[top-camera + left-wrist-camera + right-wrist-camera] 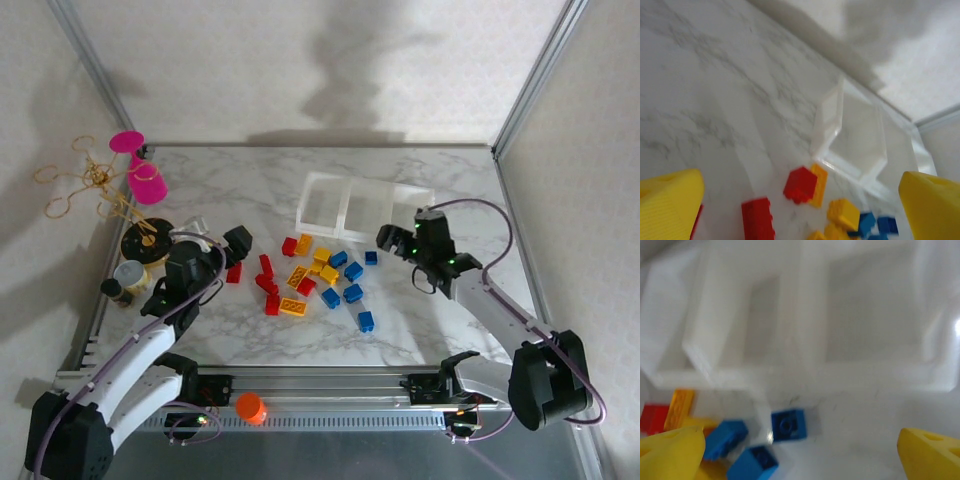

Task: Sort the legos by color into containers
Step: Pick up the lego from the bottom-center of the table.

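Now the left tool [236,241] hangs wide and empty just left of the legos [312,279]; the right tool [388,238], wide too, is near the containers [330,200].

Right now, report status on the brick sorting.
Left gripper, right gripper open, empty. Bricks loose on table, none in tray. Pink cup far left, out of the way.
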